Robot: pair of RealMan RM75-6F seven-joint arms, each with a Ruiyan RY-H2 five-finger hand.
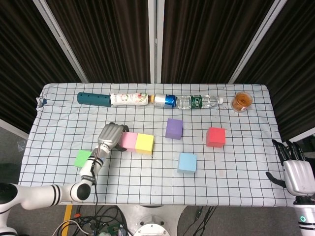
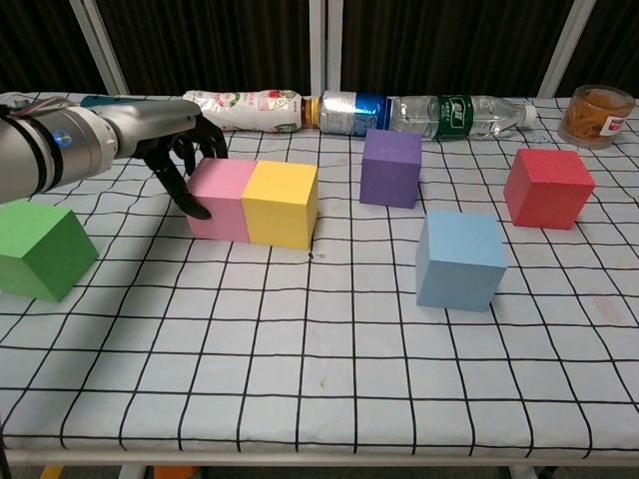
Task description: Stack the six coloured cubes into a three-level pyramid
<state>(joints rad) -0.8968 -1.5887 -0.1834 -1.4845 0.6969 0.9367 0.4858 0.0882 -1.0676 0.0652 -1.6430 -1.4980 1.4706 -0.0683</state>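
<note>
The left hand (image 2: 180, 150) sits low on the checked surface (image 2: 319, 359), its dark fingers (image 2: 192, 205) curled around the pink cube (image 2: 220, 198); it holds the cube with the thumb on the front face and the fingers behind. The pink cube stands flush against the yellow cube (image 2: 282, 203), the two touching side by side in a short row. Off to the left of the hand, near the surface's front edge, the green cube (image 2: 40, 249) sits alone. To the right of the pair, the purple cube (image 2: 390, 167) stands apart, a little further back, and the light blue cube (image 2: 459, 258) lies nearer the front, with the red cube (image 2: 547, 187) well off to the right. None of the six is stacked on another. Along the back runs a line of things laid end to end: a teal tube (image 1: 93, 99), a white bottle with a flowered wrapper (image 2: 245, 108), a blue and silver can (image 2: 351, 110), and a clear bottle with a green label (image 2: 461, 115); the printing on all of them is too small to read. A small tub of something amber (image 2: 597, 115) stands at the far right corner. The right hand (image 1: 295, 172) hangs beyond the right edge of the surface, fingers spread upward and holding nothing.
</note>
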